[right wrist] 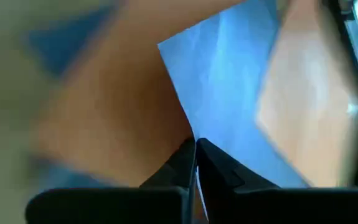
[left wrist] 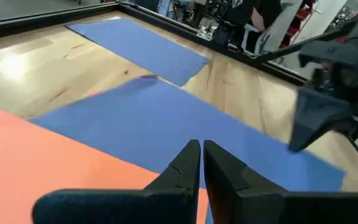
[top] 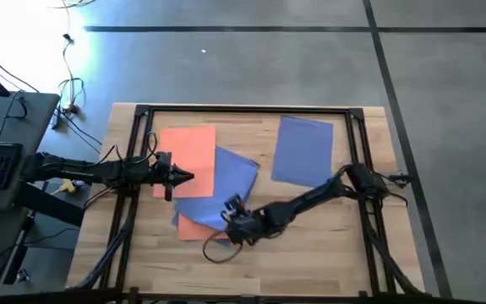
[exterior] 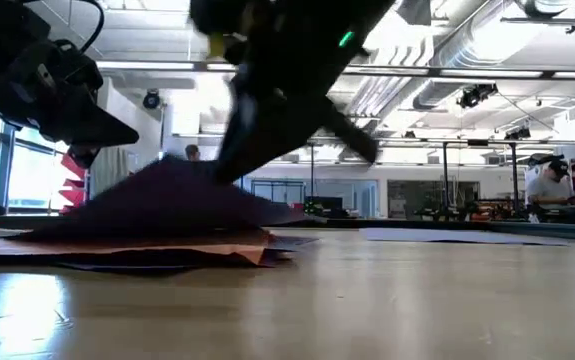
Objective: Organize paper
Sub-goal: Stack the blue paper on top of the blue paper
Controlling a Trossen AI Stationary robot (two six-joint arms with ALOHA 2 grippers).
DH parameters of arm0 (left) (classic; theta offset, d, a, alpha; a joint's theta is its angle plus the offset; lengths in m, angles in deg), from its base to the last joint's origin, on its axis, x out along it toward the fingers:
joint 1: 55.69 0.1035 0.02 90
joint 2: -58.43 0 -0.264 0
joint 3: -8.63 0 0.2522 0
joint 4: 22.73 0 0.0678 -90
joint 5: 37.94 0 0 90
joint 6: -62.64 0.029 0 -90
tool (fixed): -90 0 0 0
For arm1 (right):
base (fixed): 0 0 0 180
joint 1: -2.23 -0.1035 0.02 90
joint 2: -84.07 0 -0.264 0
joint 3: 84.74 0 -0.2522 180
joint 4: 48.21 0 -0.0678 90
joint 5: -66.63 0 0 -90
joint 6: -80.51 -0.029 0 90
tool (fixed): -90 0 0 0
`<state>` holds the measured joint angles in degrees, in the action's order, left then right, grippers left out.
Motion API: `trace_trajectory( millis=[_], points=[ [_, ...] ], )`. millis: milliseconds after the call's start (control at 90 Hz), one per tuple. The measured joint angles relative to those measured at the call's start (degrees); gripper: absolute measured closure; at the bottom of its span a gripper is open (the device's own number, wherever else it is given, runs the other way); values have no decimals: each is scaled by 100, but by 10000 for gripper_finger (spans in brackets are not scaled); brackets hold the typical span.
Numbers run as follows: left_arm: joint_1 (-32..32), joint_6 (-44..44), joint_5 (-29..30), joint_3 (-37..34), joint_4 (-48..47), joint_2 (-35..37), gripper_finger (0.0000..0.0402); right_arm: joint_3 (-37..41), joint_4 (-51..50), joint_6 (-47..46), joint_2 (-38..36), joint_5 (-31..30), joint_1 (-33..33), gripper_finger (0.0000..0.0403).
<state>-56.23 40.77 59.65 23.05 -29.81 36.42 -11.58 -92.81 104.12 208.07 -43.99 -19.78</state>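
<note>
The right hand [top: 232, 221] sits at the near edge of the paper pile, its fingers pinched together on the edge of a blue sheet [top: 226, 181], which the low view shows lifted into a tent over the pile. An orange sheet [top: 199, 226] beneath is mostly hidden. Farther in, the left hand [top: 185, 177] hovers over the upper orange sheet [top: 185, 152], fingers together and empty. Beyond the pile, a separate blue sheet [top: 303, 150] lies flat on the table [top: 310, 245]; the right wrist view is blurred.
</note>
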Motion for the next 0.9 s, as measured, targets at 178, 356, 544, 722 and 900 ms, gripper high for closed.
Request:
trace_trajectory(
  millis=[178, 356, 544, 722, 900],
  points=[
    [0, 1, 0, 2, -36, -1, 402, 26, -744, -866, 9, 612, -256, 403],
    [0, -7, 2, 2, -152, -1, 402, 24, -1328, -1287, -12, 845, -588, 403],
    [0, -46, 40, 2, -216, -1, 402, 21, -1502, -1794, 3, 1174, -963, 403],
    [0, -52, 59, 2, -227, -1, 402, 22, -1140, -2160, 5, 507, -1072, 403],
    [0, -59, 55, 1, -227, -3, 402, 22, -990, -2758, 164, -147, -1101, 390]
  ],
)
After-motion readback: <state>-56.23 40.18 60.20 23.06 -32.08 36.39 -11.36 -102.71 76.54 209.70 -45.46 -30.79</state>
